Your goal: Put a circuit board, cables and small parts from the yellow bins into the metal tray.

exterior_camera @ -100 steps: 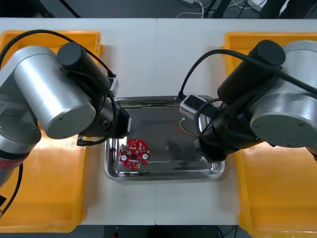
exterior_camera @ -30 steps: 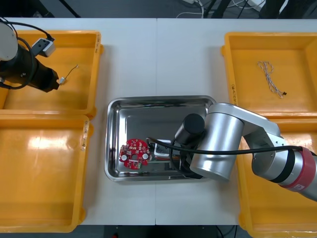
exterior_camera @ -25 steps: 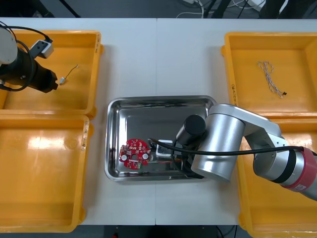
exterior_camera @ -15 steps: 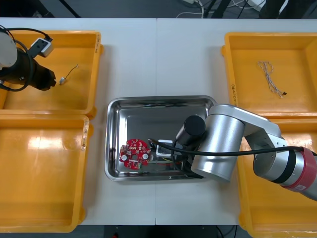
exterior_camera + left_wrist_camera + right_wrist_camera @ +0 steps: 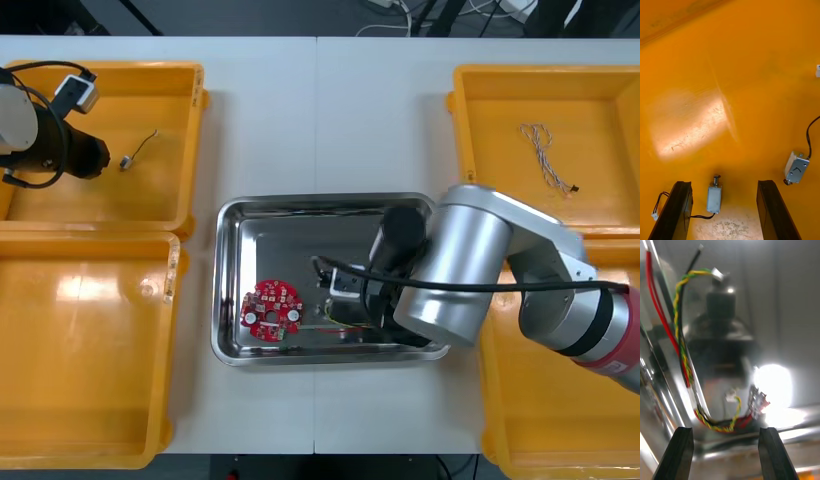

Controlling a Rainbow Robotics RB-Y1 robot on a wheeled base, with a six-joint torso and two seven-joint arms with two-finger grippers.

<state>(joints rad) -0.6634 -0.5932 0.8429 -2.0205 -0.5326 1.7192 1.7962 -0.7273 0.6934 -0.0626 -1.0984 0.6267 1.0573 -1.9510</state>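
Note:
My right gripper [image 5: 725, 450] hangs open low over the metal tray [image 5: 285, 235], and a red and yellow cable [image 5: 717, 425] lies on the tray floor just beyond its fingertips. In the front view that cable [image 5: 325, 326] rests beside the round red circuit board [image 5: 270, 308] in the tray's near left part. My left gripper [image 5: 723, 210] is open over the far left yellow bin [image 5: 170, 110]. A small metal part [image 5: 714, 195] with a thin black lead lies between its fingers. A second small metal part [image 5: 795, 168] lies off to one side.
A twisted white cable [image 5: 548, 158] lies in the far right bin [image 5: 480, 120]. The near left bin [image 5: 90, 380] and near right bin [image 5: 540, 410] flank the tray. My right arm's grey body [image 5: 470, 270] covers the tray's right end.
My right gripper has opened, let go of the red and yellow cable in the tray and drawn back a little to the right. The left arm has slid further left in its bin.

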